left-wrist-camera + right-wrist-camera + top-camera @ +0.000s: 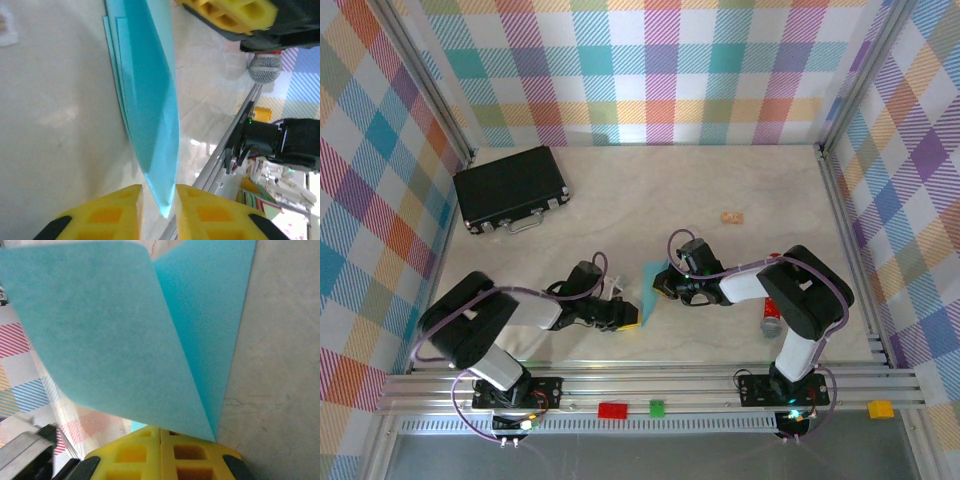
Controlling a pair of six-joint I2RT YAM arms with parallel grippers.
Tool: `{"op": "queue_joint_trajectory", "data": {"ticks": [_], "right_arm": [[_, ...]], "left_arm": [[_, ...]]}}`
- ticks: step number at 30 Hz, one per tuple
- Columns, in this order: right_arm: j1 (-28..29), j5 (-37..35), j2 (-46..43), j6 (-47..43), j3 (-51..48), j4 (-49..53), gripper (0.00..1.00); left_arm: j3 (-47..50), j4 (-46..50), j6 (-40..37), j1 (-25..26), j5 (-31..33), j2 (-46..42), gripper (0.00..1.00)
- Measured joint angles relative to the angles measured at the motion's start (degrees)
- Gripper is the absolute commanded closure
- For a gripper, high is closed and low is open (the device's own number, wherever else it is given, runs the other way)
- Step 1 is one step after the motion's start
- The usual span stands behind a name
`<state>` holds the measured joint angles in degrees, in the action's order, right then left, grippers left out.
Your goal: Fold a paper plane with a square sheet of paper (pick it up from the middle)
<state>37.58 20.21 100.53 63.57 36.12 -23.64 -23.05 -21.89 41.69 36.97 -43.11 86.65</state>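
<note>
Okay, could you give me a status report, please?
Right end effector shut on folded paper. Left end effector slightly open around its tip. Black case well clear.

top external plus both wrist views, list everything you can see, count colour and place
folded paper sheet: 1, light turquoise, near middle of the table, between the two arms
case: 1, black with a silver handle, far left
scrap: 1, tan, right of centre, farther back
microphone: 1, red and silver, beside the right arm
blocks: 3, red, green, yellow, on the near rail
table: 1, pale marbled
walls: 3, multicoloured check, around the table
arms: 2, black and white, left, right
left fingers: 2, yellow, apart, paper tip in the gap
right fingers: 2, yellow, shut on the paper's fold
</note>
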Motion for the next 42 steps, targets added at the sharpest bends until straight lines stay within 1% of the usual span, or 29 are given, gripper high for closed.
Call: {"op": "queue_joint_trajectory", "data": {"ticks": [4,6,8,12,18,21,25,29,37,42], "right_arm": [[0.0,0.0,0.0,0.0,0.3,0.7,0.99],[0.0,0.0,0.0,0.0,0.4,0.8,0.99],[0.0,0.0,0.0,0.0,0.4,0.8,0.99],[0.0,0.0,0.0,0.0,0.5,1.0,0.99],[0.0,-0.2,-0.1,0.0,0.5,1.2,0.99],[0.0,-0.2,-0.1,0.0,0.5,1.2,0.99],[0.1,-0.2,-0.1,0.0,0.7,1.5,0.99],[0.2,-0.2,-0.1,0.0,0.8,1.7,0.99],[0.2,-0.2,-0.1,0.0,1.1,2.5,0.99],[0.2,-0.3,-0.1,0.0,1.4,3.2,0.99]], "left_arm": [[-0.1,4.9,-1.0,0.0,4.3,-9.7,0.93],[-1.3,6.1,-1.3,0.0,4.8,-11.2,0.97],[-3.5,6.9,-1.7,0.0,4.6,-10.0,1.00],[-8.3,6.2,-1.9,0.0,3.2,-3.7,1.00],[-12.6,3.4,-1.2,0.0,-0.9,6.2,1.00],[-13.7,2.4,-0.8,0.0,-2.4,9.4,1.00],[-15.6,3.3,-1.4,0.0,-3.1,11.5,1.00],[-18.1,7.4,-4.2,0.2,-2.4,12.3,1.00],[-19.5,16.5,-10.9,1.6,1.4,13.7,1.00],[-19.4,18.8,-13.3,2.3,3.9,13.6,1.00]]}}
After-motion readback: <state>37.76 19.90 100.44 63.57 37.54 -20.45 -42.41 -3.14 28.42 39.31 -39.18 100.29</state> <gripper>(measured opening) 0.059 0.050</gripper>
